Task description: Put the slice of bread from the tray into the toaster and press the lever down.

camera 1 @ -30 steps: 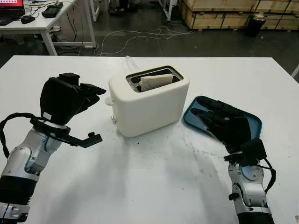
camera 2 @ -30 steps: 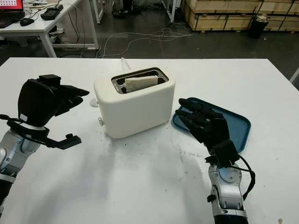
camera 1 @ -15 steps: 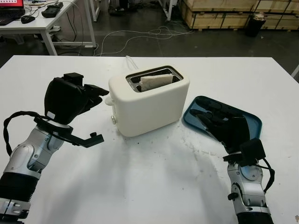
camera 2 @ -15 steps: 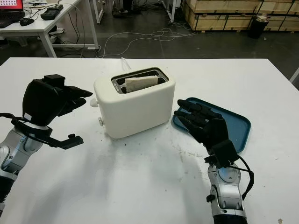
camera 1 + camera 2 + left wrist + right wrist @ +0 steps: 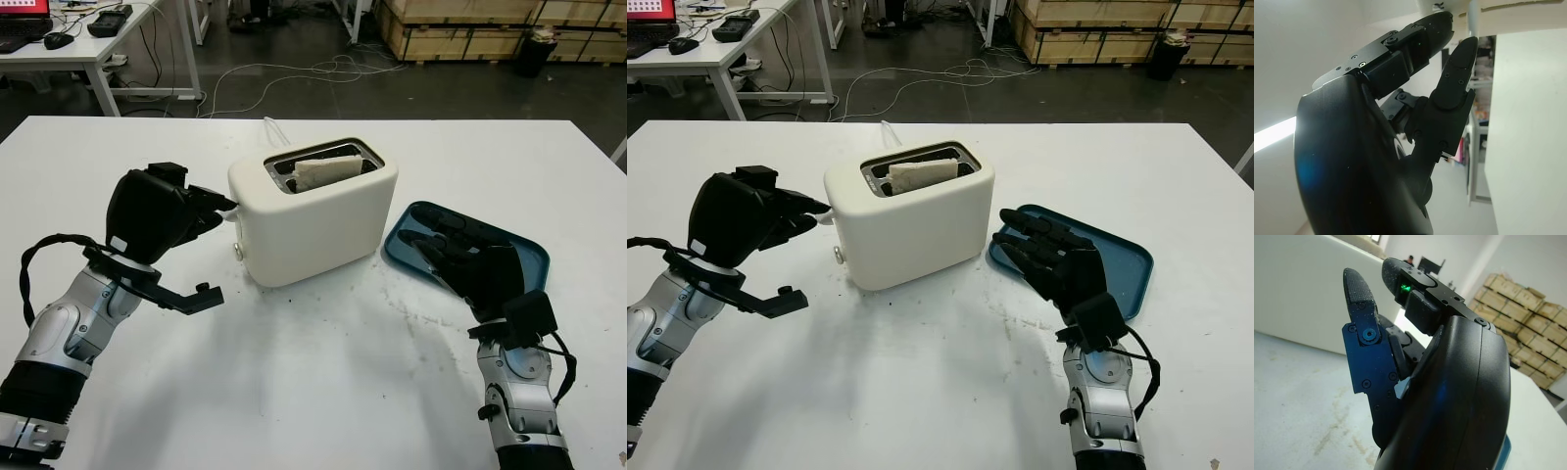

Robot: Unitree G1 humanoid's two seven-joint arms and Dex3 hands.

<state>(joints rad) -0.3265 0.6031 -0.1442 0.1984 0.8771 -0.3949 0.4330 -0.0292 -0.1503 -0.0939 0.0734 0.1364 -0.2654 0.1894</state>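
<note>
A white table (image 5: 294, 392) stands in a workshop. The bread slice (image 5: 328, 170) already sits in the toaster (image 5: 313, 211) mid-table; the lever (image 5: 227, 209) is unpressed. The empty left robot hand (image 5: 201, 206) reaches it. The open right robot hand (image 5: 460, 257) hovers over the tray (image 5: 524, 257).

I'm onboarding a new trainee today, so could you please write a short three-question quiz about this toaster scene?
1. True or false: the slice of bread is already standing in the toaster.
2. Which hand is at the toaster's lever end: A) left hand, B) right hand?
3. Fill in: the open right hand is over the blue ____.

Key: 1 true; 2 A; 3 tray.
</note>
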